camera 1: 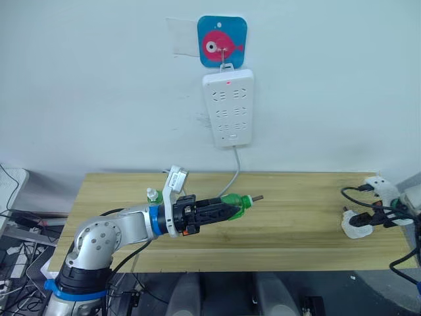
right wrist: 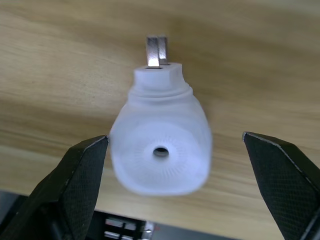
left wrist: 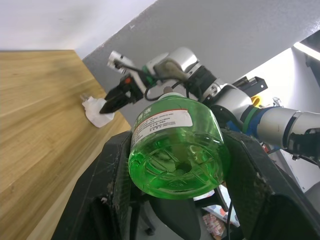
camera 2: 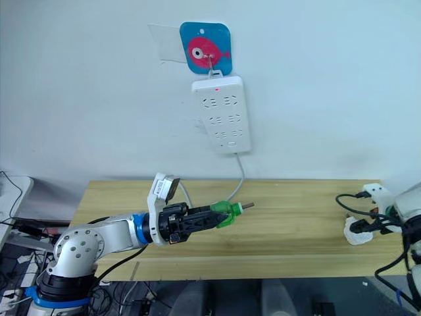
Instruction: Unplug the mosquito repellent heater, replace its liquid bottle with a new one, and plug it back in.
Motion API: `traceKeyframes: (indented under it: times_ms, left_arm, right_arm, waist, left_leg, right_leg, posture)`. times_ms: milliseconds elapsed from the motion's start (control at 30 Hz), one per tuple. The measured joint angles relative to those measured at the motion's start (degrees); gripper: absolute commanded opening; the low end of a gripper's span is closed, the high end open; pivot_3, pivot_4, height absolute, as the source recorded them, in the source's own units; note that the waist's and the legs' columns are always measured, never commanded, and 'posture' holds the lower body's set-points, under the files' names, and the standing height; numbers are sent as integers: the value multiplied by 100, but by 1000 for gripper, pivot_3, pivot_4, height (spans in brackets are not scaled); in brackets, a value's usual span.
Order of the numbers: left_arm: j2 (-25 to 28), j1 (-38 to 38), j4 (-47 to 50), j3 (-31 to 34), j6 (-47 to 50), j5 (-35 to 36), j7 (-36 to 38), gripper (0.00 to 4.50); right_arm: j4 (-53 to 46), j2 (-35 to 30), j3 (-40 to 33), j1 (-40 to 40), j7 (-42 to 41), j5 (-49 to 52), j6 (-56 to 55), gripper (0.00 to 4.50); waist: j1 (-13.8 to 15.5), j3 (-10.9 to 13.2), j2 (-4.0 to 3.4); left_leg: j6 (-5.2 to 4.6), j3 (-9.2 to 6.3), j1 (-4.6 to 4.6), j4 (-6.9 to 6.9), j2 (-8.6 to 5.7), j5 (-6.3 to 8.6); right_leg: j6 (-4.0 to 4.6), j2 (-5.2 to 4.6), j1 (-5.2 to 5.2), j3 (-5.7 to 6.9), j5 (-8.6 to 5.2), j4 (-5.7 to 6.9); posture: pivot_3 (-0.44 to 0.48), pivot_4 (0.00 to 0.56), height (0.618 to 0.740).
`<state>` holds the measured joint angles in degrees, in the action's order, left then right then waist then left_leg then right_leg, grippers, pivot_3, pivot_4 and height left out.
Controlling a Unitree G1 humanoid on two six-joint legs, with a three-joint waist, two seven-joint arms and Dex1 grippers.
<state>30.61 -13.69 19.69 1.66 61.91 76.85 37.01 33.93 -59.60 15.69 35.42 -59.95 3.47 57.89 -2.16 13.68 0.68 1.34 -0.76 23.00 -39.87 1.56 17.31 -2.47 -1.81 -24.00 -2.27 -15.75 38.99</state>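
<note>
Your left gripper is clenched on the small translucent green plastic bottle with the bare grey wick rod, holding it above the middle of the light wooden desk. The bottle lies almost level, its long axis running across the desk with the wick toward your right side. In the left wrist view its round base faces the camera, wedged between both black fingers.

The small white rounded plastic heater lies on its side at the far right end of the desk, close to the right edge and well apart from the held bottle. Your right gripper hangs just above it, released, jaws spread wide on either side of the body without touching it. In the right wrist view the small vent hole faces the camera and the metal plug prongs point away along the desk, so the right arm is far the nearer one for it.

A second small green bottle with a white screw cap stands on the desk behind your left forearm, so I judge the capless one wants setting down first. Bare desk lies open between the two grippers for that. The long white power strip hangs on the wall above the desk's middle, its cable dropping onto the desk.
</note>
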Motion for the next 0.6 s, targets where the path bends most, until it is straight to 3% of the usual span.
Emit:
traceKeyframes:
  times_ms: [133, 233, 300, 433, 500, 600]
  left_arm:
    - [-97, -132, -39, -51, -220, -433, 195, 2251]
    - [-255, -347, -61, -274, -864, -1259, 385, 2251]
    - [-445, -455, -104, -529, -1504, -1986, 508, 2251]
    - [-1115, -689, -667, -959, -2951, -3480, 415, 2251]
    - [-1255, -698, -905, -1012, -3433, -3938, 344, 2251]
    - [-1417, -718, -1333, -1094, -4189, -4668, 325, 2251]
  right_arm:
    - [-1277, -388, -605, -385, -130, 343, 359, 4490]
    - [-2265, 141, -1641, -542, 56, 977, 1046, 4490]
    - [-3018, 878, -2543, -645, 284, 1511, 1549, 4490]
    - [-4550, 3262, -4777, -524, 1050, 2619, 3120, 4490]
    - [-5028, 3840, -5153, -685, 1450, 3163, 3350, 4490]
    - [-5506, 4964, -5835, -928, 2692, 4520, 3416, 4490]
  waist:
    - [-43, 0, 1]
    - [-112, -1, 2]
    - [-145, -1, 2]
    - [-155, -6, -3]
    - [-140, -8, -6]
    - [-178, -11, -6]
  left_leg:
    - [0, -1, -1, -1, -3, 0]
    - [2, 0, -2, 0, -6, -1]
    - [8, 1, -3, 4, -4, -3]
    - [28, -14, 0, 11, 8, -14]
    - [28, -15, 5, 11, 7, -14]
    - [7, 2, 6, 8, 7, -2]
  right_leg:
    - [0, 7, 4, 3, 0, -1]
    - [0, 18, 7, 2, 0, -2]
    - [0, 34, 5, 0, 0, -3]
    - [3, 46, 0, -4, 2, 3]
    - [2, 40, -1, -3, 2, 0]
    - [2, 24, -5, -6, 2, 4]
  posture:
    - [-141, 227, 740]
    - [-158, 221, 740]
    - [-174, 212, 740]
    - [-190, 201, 740]
    - [-194, 196, 740]
    - [-202, 195, 740]
